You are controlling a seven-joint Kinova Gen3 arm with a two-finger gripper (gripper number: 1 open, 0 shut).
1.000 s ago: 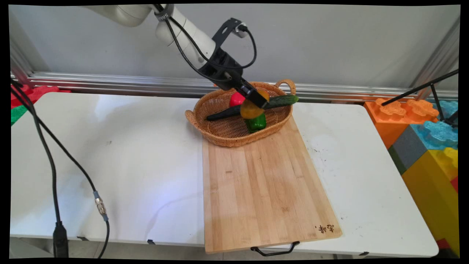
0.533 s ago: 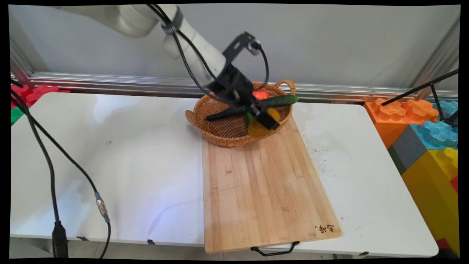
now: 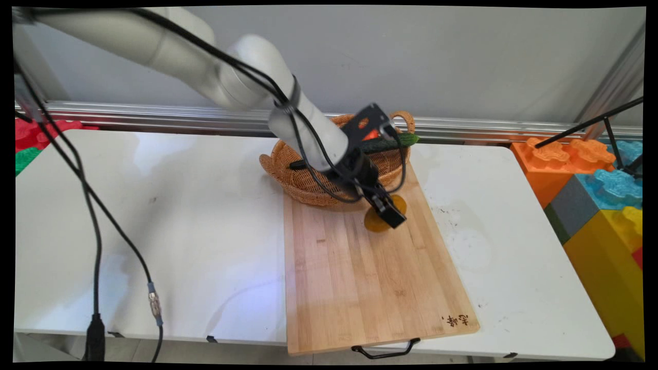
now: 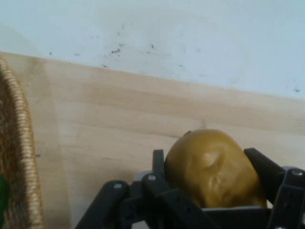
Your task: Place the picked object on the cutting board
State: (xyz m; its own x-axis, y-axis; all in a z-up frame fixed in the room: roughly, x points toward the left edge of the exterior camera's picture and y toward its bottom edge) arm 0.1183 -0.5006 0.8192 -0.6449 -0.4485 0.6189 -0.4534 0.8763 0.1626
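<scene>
Over the cutting board, pincer clamping orange fruit, wicker basket just behind

arm low, jaws clamped

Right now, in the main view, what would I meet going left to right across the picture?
Hanging black cables → woven wicker basket → black tool gripping a round orange-yellow fruit → big coloured toy building blocks.
</scene>
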